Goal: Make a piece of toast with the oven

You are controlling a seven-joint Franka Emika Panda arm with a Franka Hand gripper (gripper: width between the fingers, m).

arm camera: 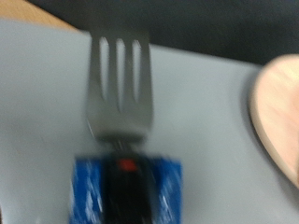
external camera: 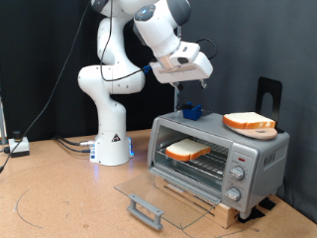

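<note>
From my remote station, reading across the exterior view: the white arm (external camera: 111, 84) stands at nine o'clock on the table (external camera: 59, 198), its elbow folded and its gripper (external camera: 184, 71) hanging at about twelve o'clock, above the rear corner of the oven (external camera: 220, 154). A thin fork (external camera: 178, 99) stands below the hand, its blue holder (external camera: 191, 113) sitting on the oven's roof. In the wrist view the fork (arm camera: 120, 84) fills the frame with tines away from the camera, handle running into the blue holder (arm camera: 126, 191); the fingers themselves are out of sight, so I cannot tell how the jaws stand, but they do not grip the handle. The glass door (external camera: 158, 195) lies dropped flat at six o'clock, and one toast (external camera: 186, 151) rests on the rack inside. A second slice (external camera: 249, 122) lies on the roof at three o'clock, its board's edge (arm camera: 278, 117) showing in the wrist view, near the fork but apart from it. My read: the loading step looks done, and the work in hand concerns the fork at its holder. Any move here calls for a straight vertical path, clear of the roof slice.
</note>
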